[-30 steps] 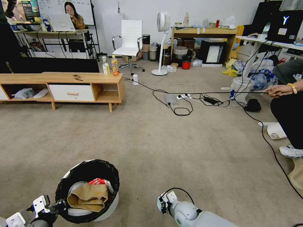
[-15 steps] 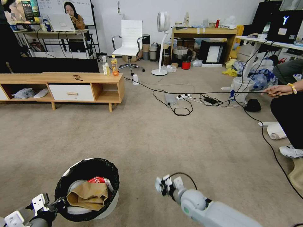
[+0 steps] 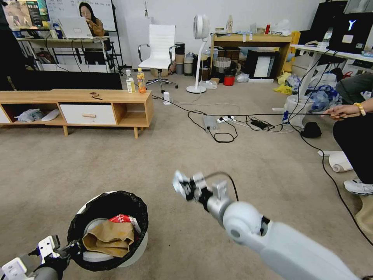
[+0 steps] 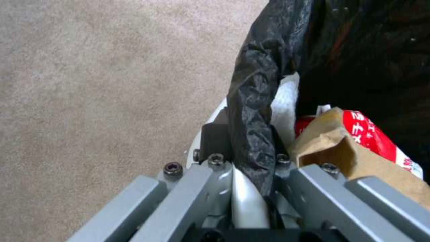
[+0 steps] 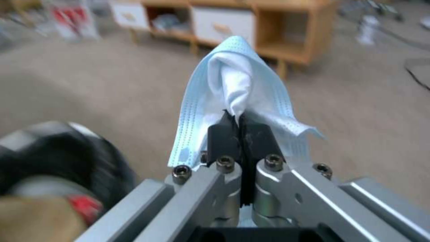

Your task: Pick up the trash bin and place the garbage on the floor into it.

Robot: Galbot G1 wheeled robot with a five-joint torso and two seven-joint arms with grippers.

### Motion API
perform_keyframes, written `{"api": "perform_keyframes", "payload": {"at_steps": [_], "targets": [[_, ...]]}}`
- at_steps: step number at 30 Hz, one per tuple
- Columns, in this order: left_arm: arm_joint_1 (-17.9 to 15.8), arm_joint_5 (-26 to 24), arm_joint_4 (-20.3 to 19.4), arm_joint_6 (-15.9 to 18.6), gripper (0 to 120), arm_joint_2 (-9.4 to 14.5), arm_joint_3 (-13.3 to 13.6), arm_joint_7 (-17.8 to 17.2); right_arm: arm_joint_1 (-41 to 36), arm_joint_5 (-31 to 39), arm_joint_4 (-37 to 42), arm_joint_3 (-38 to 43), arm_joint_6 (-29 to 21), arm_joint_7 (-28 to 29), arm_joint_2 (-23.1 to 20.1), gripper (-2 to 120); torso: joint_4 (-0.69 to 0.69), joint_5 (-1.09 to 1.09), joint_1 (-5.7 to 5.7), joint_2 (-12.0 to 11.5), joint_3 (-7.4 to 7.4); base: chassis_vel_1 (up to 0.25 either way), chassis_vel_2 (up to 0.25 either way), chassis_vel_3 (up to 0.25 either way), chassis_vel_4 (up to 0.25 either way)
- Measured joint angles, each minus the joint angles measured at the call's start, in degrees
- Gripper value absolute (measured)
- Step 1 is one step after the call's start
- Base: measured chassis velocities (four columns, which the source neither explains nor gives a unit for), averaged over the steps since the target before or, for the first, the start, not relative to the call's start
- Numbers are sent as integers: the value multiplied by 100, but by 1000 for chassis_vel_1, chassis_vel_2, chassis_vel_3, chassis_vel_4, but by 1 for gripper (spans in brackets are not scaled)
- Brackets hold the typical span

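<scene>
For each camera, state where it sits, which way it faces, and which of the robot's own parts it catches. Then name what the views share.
Head view: on the head, looking forward and down over the floor; left gripper at the trash bin, right gripper raised beside it.
Left wrist view: along fingers clamping the bin's rim.
Right wrist view: along shut fingers pinching a pale blue face mask, toward the wooden cabinet.
Shared: all three show the bin; head and right wrist views share the cabinet.

There is one trash bin [image 3: 110, 229] and two grippers, left [image 3: 58, 254] and right [image 3: 185, 187]. Two drink bottles [image 3: 136, 81] stand on one wooden cabinet [image 3: 77, 105].
</scene>
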Motion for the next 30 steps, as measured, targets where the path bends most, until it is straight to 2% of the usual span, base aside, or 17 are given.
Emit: {"api": "perform_keyframes", "payload": {"at_steps": [9, 11, 15, 20, 25, 30], "targets": [[66, 18, -138, 8, 3, -15, 55, -8, 779, 823, 484, -503, 72, 161, 372, 0, 0, 0, 0, 0, 0, 0, 0, 0, 0], [76, 50, -167, 13, 3, -23, 93, -11, 1075, 1210, 564, -795, -33, 354, 552, 0, 0, 0, 0, 0, 0, 0, 0, 0, 0], [83, 86, -191, 16, 3, -28, 130, -14, 1294, 1551, 577, -1088, -281, 617, 740, 0, 0, 0, 0, 0, 0, 0, 0, 0, 0], [83, 116, -197, 17, 3, -34, 164, -14, 1375, 1702, 548, -1289, -474, 749, 854, 0, 0, 0, 0, 0, 0, 0, 0, 0, 0], [82, 135, -204, 19, 3, -34, 192, -12, 1424, 1866, 351, -1686, -948, 1013, 979, 0, -1, 0, 0, 0, 0, 0, 0, 0, 0], [83, 129, -213, 19, 3, -28, 193, -5, 1373, 1871, 198, -1803, -1113, 1084, 1039, 0, -1, 0, 0, 0, 0, 0, 0, 0, 0]]}}
